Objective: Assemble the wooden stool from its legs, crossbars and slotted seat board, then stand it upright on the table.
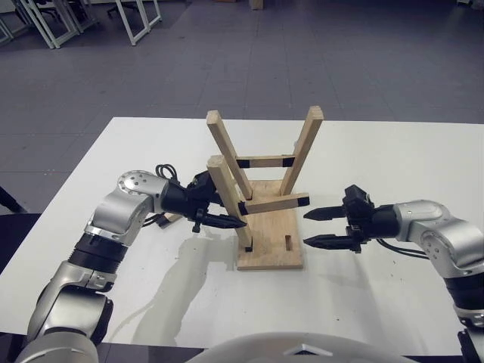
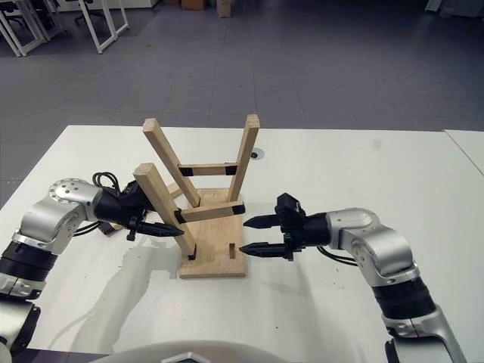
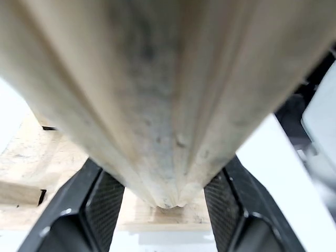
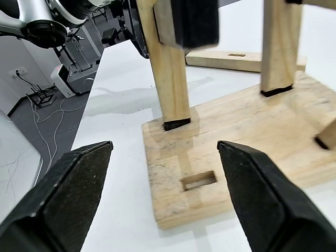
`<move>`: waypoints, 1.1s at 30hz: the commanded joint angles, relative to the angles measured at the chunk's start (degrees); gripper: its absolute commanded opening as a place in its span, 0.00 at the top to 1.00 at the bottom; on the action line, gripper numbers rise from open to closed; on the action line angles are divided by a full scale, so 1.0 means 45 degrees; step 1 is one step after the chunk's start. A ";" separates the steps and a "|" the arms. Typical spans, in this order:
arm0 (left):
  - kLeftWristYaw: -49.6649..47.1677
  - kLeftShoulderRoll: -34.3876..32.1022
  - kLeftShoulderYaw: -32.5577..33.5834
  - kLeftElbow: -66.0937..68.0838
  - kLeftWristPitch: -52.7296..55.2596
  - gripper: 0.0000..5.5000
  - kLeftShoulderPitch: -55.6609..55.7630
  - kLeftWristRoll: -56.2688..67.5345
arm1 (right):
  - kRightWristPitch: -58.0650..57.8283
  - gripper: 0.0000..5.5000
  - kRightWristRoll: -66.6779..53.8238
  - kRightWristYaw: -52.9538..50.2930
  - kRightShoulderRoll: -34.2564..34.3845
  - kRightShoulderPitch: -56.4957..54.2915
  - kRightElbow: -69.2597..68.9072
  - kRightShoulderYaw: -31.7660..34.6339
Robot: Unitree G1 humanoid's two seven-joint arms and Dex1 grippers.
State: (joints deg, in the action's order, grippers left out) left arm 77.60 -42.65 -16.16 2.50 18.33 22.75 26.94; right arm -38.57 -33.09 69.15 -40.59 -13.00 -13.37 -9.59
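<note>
The wooden stool stands upside down on the white table (image 1: pixel 393 159), its slotted seat board (image 1: pixel 272 253) flat on the surface. Three legs rise from the board, the far two tied by a crossbar; another crossbar juts from the near left leg, its right end free. One slot (image 4: pixel 198 180) at the near right corner is bare. My left gripper (image 1: pixel 234 217) is shut on the near left leg (image 1: pixel 225 189), low down; in the left wrist view that leg (image 3: pixel 168 94) sits between the pads (image 3: pixel 102 207). My right gripper (image 1: pixel 327 228) hovers open and holds nothing, just right of the board, in line with the bare slot.
A loose wooden piece (image 4: pixel 236 56) with a slot lies on the table behind the left gripper. A black cable (image 1: pixel 162 172) loops by the left wrist. Bare tabletop spreads right of and in front of the stool. Beyond the far edge is grey floor.
</note>
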 commanded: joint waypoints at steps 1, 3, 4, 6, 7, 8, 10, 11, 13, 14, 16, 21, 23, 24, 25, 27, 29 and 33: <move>-0.3130 -0.0539 -0.1157 -0.1470 0.0608 0.63 -0.2555 -0.3320 | 0.0472 0.33 0.0701 -0.0069 -0.0675 0.0456 0.0148 0.0103; -0.4127 -0.0693 -0.1130 -0.2557 0.1046 0.63 -0.3394 -0.3561 | 0.0615 0.33 0.0858 -0.0058 -0.0849 0.0646 0.0307 0.0278; -0.4656 -0.0743 -0.1164 -0.2996 0.1309 0.63 -0.3819 -0.3711 | 0.0645 0.33 0.0893 -0.0084 -0.0931 0.0769 0.0341 0.0374; -0.5601 -0.0812 -0.1313 -0.3517 0.1730 0.63 -0.4409 -0.4035 | 0.0777 0.33 0.0938 -0.0107 -0.1097 0.1036 0.0413 0.0522; -0.6012 -0.0857 -0.1445 -0.3641 0.1944 0.63 -0.4618 -0.4235 | 0.0838 0.33 0.0985 -0.0122 -0.1152 0.1133 0.0457 0.0566; -0.6337 -0.0870 -0.1568 -0.3726 0.2073 0.63 -0.4733 -0.4385 | 0.0877 0.33 0.1034 -0.0113 -0.1170 0.1190 0.0495 0.0606; -0.6910 -0.0786 -0.1761 -0.4038 0.2504 0.63 -0.4812 -0.4384 | 0.0909 0.33 0.1110 -0.0127 -0.1178 0.1289 0.0560 0.0691; -0.7126 -0.0779 -0.1893 -0.4187 0.2677 0.63 -0.4783 -0.4361 | 0.0918 0.33 0.1130 -0.0165 -0.1168 0.1347 0.0572 0.0723; -0.7664 -0.0728 -0.2133 -0.4394 0.2916 0.63 -0.4702 -0.4449 | 0.0940 0.33 0.1145 -0.0222 -0.1152 0.1408 0.0585 0.0733; -0.7900 -0.0692 -0.2284 -0.4517 0.2991 0.63 -0.4644 -0.4521 | 0.0942 0.33 0.1145 -0.0241 -0.1140 0.1419 0.0584 0.0741; -0.8346 -0.0563 -0.2452 -0.4665 0.2998 0.63 -0.4373 -0.4662 | 0.0947 0.33 0.1153 -0.0277 -0.1109 0.1390 0.0626 0.0766; -0.8750 -0.0683 -0.2375 -0.5055 0.2144 0.63 -0.3068 -0.4983 | 0.0899 0.33 0.1117 -0.0442 -0.0967 0.1239 0.0616 0.0742; -0.8994 -0.0418 -0.2228 -0.5021 0.1760 0.57 -0.2731 -0.4899 | 0.0902 0.33 0.1089 -0.0506 -0.0946 0.1226 0.0598 0.0754; -0.9051 -0.0326 -0.2171 -0.4988 0.1636 0.54 -0.2656 -0.4833 | 0.0885 0.33 0.1060 -0.0530 -0.0946 0.1243 0.0560 0.0768; -0.9054 -0.0226 -0.2057 -0.4951 0.1539 0.50 -0.2655 -0.4790 | 0.0866 0.33 0.1032 -0.0557 -0.0953 0.1281 0.0512 0.0783; -0.8860 -0.0040 -0.1826 -0.4930 0.1479 0.44 -0.2734 -0.4761 | 0.0834 0.33 0.0993 -0.0602 -0.0959 0.1337 0.0452 0.0808; -0.8613 0.0150 -0.1406 -0.5067 0.1663 0.38 -0.2953 -0.4397 | 0.0859 0.33 0.1013 -0.0575 -0.0944 0.1279 0.0551 0.0785; -0.8309 0.0004 0.0097 -0.5661 0.2218 0.26 -0.3485 -0.3459 | 0.0826 0.33 0.1010 -0.0576 -0.0965 0.1265 0.0579 0.0790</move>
State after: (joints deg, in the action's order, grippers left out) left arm 39.71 -41.39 -19.51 -21.31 26.96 8.63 10.07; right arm -34.98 -28.95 66.77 -44.31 -6.83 -10.63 -6.63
